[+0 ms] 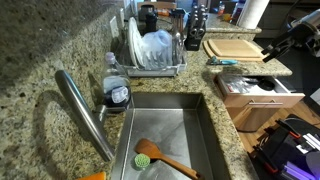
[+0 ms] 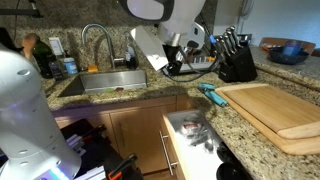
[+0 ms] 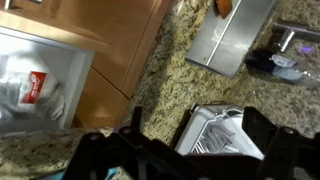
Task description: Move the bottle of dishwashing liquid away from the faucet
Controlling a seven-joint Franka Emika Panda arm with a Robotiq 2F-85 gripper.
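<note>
Granite kitchen counter (image 1: 40, 60) with a steel sink (image 1: 205, 140) dropped into it, a dish rack (image 1: 150, 55) toward the back edge, and a knife block (image 2: 236, 58) further along.

Progress check: I'd say basically nothing is done yet. The bottle of dishwashing liquid (image 1: 116, 92) sits on the counter at the sink's rear corner, just beside the faucet (image 1: 85, 112), between it and the dish rack. The gripper (image 2: 175, 67) hangs over the counter off to the side of the sink, well apart from the bottle. The fingers (image 3: 265, 135) look spread wide with nothing between them. So the whole job is left: reach over, grab the bottle, and set it down somewhere along the counter clear of the spout.

What each view gives you:
- The exterior view looking down on the sink is the only one that really shows how snug the bottle is against the faucet. It also shows the green scrub brush (image 1: 145, 157) lying in the basin.
- The exterior view from across the room shows where the gripper hangs and the open drawer (image 2: 190, 135) below the front edge. The bottle is small but recognisable there.
- The wrist view shows the finger spread. The bottle is tucked up in its corner by the faucet.
</note>
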